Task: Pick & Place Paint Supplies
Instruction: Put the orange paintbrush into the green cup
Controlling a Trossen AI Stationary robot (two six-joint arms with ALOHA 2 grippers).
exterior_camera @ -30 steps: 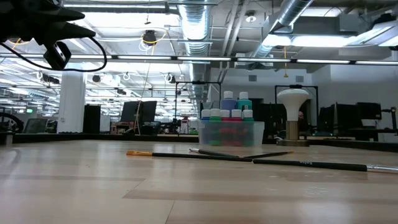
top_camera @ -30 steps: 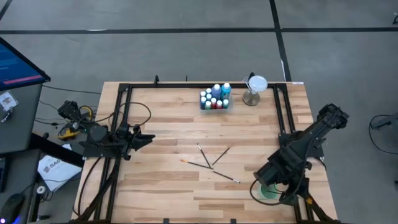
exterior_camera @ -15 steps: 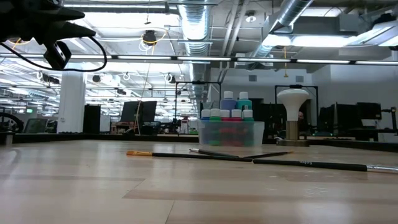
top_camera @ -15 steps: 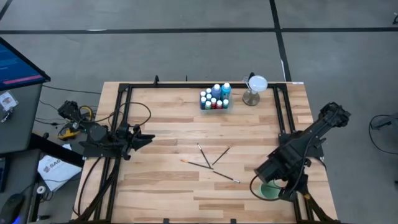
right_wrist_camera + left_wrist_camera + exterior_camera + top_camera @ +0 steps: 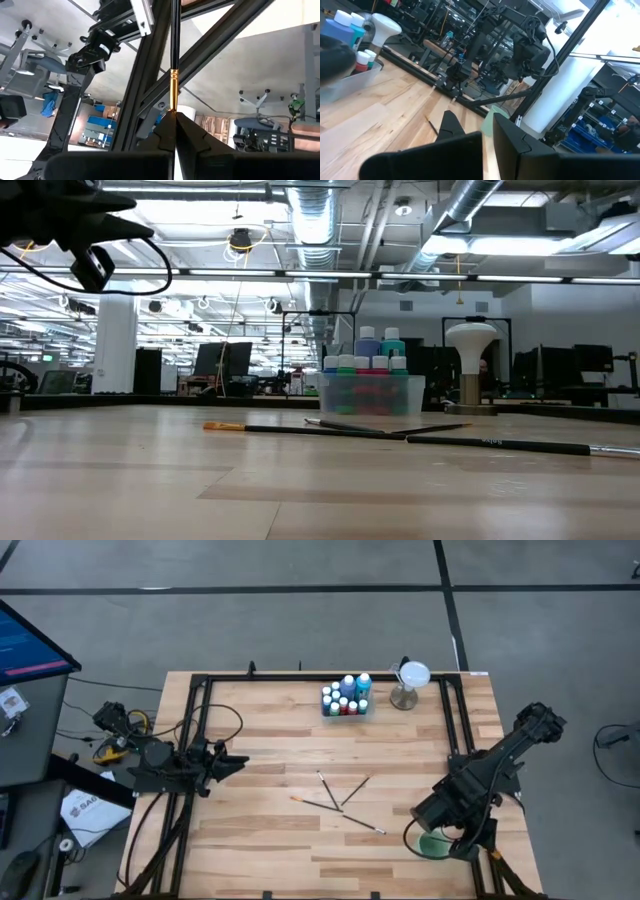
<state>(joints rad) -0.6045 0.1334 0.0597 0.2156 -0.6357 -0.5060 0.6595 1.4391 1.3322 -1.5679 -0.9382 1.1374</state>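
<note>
A: Right gripper (image 5: 175, 116) fingers pinch a thin dark-handled paintbrush (image 5: 173, 55) at its gold ferrule, over the round green cup (image 5: 432, 845) by the tabletop's right front corner. Left gripper (image 5: 238, 761) clenched, empty, at the left edge.

B: Step?

A: Likely dropping the brush into the cup; needs vertical alignment, then release. Four slim brushes (image 5: 340, 802) lie crossed mid-table; white-capped bottles (image 5: 346, 696) sit in a clear tub at the back edge.

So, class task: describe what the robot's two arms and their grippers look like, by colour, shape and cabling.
Both arms are matte black with blocky, angular joints. The left gripper ends in two flat, pointed dark fingers, and black cables loop beside that arm. The right gripper sits under a bulky black wrist housing, with a dark cable curling around it.
</note>
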